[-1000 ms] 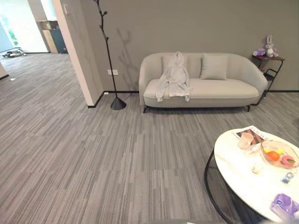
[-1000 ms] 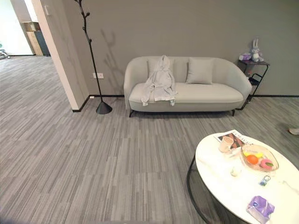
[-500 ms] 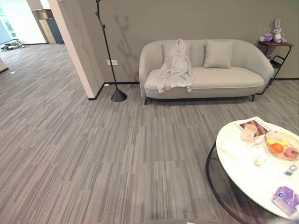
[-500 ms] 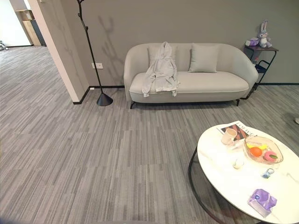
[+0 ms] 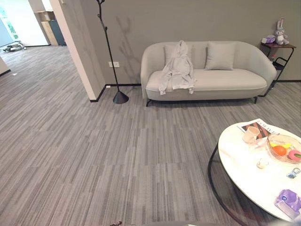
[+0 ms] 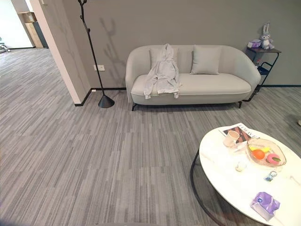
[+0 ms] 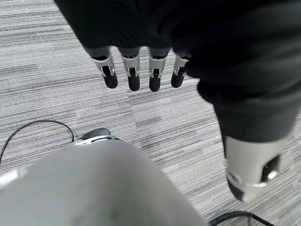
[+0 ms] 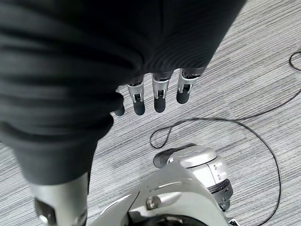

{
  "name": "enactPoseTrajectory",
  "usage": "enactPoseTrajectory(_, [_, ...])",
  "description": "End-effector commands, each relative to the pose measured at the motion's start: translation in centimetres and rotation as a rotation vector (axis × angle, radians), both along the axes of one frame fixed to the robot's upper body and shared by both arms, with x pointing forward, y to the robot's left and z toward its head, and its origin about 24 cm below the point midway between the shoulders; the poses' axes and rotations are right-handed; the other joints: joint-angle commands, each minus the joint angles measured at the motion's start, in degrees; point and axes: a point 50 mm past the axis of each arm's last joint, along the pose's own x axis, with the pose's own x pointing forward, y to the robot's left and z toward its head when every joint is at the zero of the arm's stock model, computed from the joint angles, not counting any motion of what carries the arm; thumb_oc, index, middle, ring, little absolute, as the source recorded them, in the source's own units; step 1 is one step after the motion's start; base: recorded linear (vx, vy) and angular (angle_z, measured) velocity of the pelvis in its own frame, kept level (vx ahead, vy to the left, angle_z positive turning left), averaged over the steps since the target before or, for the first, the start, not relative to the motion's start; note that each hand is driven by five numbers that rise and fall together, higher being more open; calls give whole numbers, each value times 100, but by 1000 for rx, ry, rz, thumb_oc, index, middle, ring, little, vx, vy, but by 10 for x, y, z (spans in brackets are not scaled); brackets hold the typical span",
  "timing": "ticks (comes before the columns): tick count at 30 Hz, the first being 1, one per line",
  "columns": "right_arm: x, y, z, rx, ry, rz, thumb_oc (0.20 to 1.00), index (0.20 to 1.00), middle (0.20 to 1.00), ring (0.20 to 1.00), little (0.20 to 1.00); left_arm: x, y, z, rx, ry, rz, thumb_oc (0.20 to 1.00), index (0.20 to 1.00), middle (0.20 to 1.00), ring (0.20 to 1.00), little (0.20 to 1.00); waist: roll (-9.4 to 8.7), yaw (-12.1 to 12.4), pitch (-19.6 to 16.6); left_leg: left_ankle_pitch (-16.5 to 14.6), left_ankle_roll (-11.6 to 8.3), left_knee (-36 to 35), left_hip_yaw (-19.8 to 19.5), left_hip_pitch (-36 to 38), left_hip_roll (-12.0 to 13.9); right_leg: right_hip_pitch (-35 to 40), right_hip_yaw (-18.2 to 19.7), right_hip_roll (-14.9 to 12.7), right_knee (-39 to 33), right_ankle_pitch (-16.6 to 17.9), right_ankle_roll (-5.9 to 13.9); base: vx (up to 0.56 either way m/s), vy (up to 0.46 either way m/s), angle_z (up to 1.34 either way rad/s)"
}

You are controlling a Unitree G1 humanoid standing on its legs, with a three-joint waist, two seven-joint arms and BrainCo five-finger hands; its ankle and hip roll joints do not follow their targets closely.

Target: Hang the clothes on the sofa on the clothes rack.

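Observation:
A pale grey hooded garment (image 5: pixel 177 66) lies draped over the back and seat of the light grey sofa (image 5: pixel 221 82) against the far wall. The black clothes rack (image 5: pixel 109 52) stands left of the sofa, its cone base (image 5: pixel 120 97) on the carpet, with bare branch-like hooks at the top. My left hand (image 7: pixel 141 70) hangs over the carpet with its fingers straight and nothing in it. My right hand (image 8: pixel 157 92) hangs likewise, relaxed and holding nothing.
A round white table (image 5: pixel 244 174) stands at the near right, carrying a cup, a magazine, a glass fruit bowl and a purple pack. A cushion (image 5: pixel 220 55) sits on the sofa. A small side table with a plush rabbit (image 5: pixel 281 32) is at the far right. A wall corner (image 5: pixel 80 52) juts out left of the rack.
The whole picture has shifted as the camera moved, mostly between the earliest frame and half a second ago; the sofa now shows slightly higher and larger. The garment and rack stay in place.

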Motion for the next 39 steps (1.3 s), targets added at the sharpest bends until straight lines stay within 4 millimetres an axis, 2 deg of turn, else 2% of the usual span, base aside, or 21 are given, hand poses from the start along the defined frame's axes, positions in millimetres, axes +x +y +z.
enactPoseTrajectory(1, [14,-4,2,-2,5,24,1000,1000,1000,1000,1000,27,-36,0,-82,-56,-80,1000,1000,1000,1000,1000,158,-22,-87,424,-370,523,-84,230,622,-440,-274,-168,-23,677,271,0,0,0])
enactPoseTrajectory(8, [9,-23,7,-42,18,18,1000,1000,1000,1000,1000,15,-30,-2,-80,-25,1,1000,1000,1000,1000,1000,25,-41,32,427,-285,1547,-66,-200,1010,-319,-359,-309,-79,693,243,12,-63,0])
enactPoseTrajectory(10, [12,-28,8,-56,15,33,1000,1000,1000,1000,1000,12,-27,-2,-70,-14,12,1000,1000,1000,1000,1000,-3,43,81,377,-307,1610,-222,-525,860,-288,-293,-315,-106,668,212,59,-68,6])
enactPoseTrajectory(11, [15,-26,8,-54,12,53,1000,1000,1000,1000,1000,8,-22,-2,-60,-2,19,1000,1000,1000,1000,1000,-35,176,124,248,-346,1386,-298,-817,618,-237,-151,-266,-106,595,185,55,-38,25])
enactPoseTrajectory(12, [15,-26,8,-54,12,53,1000,1000,1000,1000,1000,8,-22,-2,-60,-2,19,1000,1000,1000,1000,1000,-34,177,126,247,-346,1386,-297,-815,619,-235,-149,-265,-106,595,185,108,-48,10])
enactPoseTrajectory(13, [16,-25,7,-50,8,57,1000,1000,1000,1000,1000,5,-19,-2,-53,4,24,1000,1000,1000,1000,1000,-39,243,146,200,-367,1072,-285,-920,438,-207,-82,-233,-106,561,175,177,-21,-19])
enactPoseTrajectory(14, [21,-18,5,-37,-5,81,1000,1000,1000,1000,1000,1,-15,-2,-43,16,25,1000,1000,1000,1000,1000,-27,430,193,362,-363,366,-244,-1229,76,-84,77,-71,-106,543,140,180,-20,-20])
enactPoseTrajectory(15, [21,-17,5,-37,-5,80,1000,1000,1000,1000,1000,1,-15,-2,-43,16,25,1000,1000,1000,1000,1000,-33,445,212,375,-362,329,-227,-1183,70,-61,91,-78,-106,538,143,261,-35,-27])
enactPoseTrajectory(16, [25,-9,3,-24,-18,115,1000,1000,1000,1000,1000,-1,-10,-2,-30,19,18,1000,1000,1000,1000,1000,-20,659,303,565,-311,-90,-281,-1556,-195,86,256,57,-106,532,110,138,-22,-26])
enactPoseTrajectory(17, [25,-9,3,-24,-18,115,1000,1000,1000,1000,1000,-1,-10,-2,-30,19,18,1000,1000,1000,1000,1000,-20,661,307,565,-311,-91,-279,-1551,-195,90,257,57,-106,532,110,208,-49,-41])
enactPoseTrajectory(19, [36,2,1,2,-54,163,1000,1000,1000,1000,1000,4,-5,-1,-22,9,9,1000,1000,1000,1000,1000,-68,1044,458,528,-207,-213,-420,-2531,-538,313,622,226,-5,488,46,209,-50,-77])
enactPoseTrajectory(25, [33,12,-1,30,-45,197,1000,1000,1000,1000,1000,5,-4,0,-31,12,12,1000,1000,1000,1000,1000,-137,1370,384,669,-148,-163,-334,-3128,-590,769,1117,241,83,548,11,295,14,-60])
enactPoseTrajectory(28, [20,20,-3,58,1,245,1000,1000,1000,1000,1000,1,-5,-1,-23,18,-8,1000,1000,1000,1000,1000,-222,1431,-94,1021,-151,-150,-522,-2922,-544,885,1299,108,285,676,-34,528,119,-47])
enactPoseTrajectory(29, [20,20,-3,58,1,245,1000,1000,1000,1000,1000,1,-5,-1,-23,18,-8,1000,1000,1000,1000,1000,-223,1431,-95,1021,-151,-149,-521,-2923,-544,885,1299,107,285,676,-34,692,184,-67])
enactPoseTrajectory(31, [20,24,-4,71,2,266,1000,1000,1000,1000,1000,4,-4,0,-17,7,-24,1000,1000,1000,1000,1000,-304,1464,-245,1101,-143,-96,-513,-2733,-538,922,1257,-11,579,725,-21,588,154,-70])
enactPoseTrajectory(32, [22,27,-4,80,-6,279,1000,1000,1000,1000,1000,9,-4,0,-15,-5,-35,1000,1000,1000,1000,1000,-330,1495,-361,1100,-152,-97,-419,-2411,-525,927,998,-136,962,722,35,594,157,-65])
enactPoseTrajectory(35, [42,21,-2,66,-57,334,1000,1000,1000,1000,1000,18,-3,2,-9,-31,-39,1000,1000,1000,1000,1000,-158,1478,-333,953,-151,-156,-303,-1748,-431,770,512,-214,2427,735,92,583,172,-39])
enactPoseTrajectory(36, [43,21,-2,65,-57,334,1000,1000,1000,1000,1000,18,-3,2,-9,-31,-38,1000,1000,1000,1000,1000,-169,1483,-305,947,-148,-152,-291,-1725,-449,771,518,-236,2478,698,96,540,211,-40])
enactPoseTrajectory(37, [65,16,1,47,-112,390,1000,1000,1000,1000,1000,23,-3,3,-1,-51,-28,1000,1000,1000,1000,1000,136,1369,-102,835,-94,-212,-318,-1069,-282,221,96,-424,4019,592,28,501,213,-24])
enactPoseTrajectory(38, [76,14,2,39,-137,414,1000,1000,1000,1000,1000,26,-1,4,9,-63,-22,1000,1000,1000,1000,1000,305,1223,89,744,-59,-213,-323,-758,-199,-184,-64,-457,4586,394,41,499,214,-29])
enactPoseTrajectory(39, [76,14,2,38,-137,415,1000,1000,1000,1000,1000,26,-1,4,8,-63,-22,1000,1000,1000,1000,1000,320,1225,86,748,-60,-213,-323,-764,-185,-192,-63,-443,4581,406,38,362,128,-28])
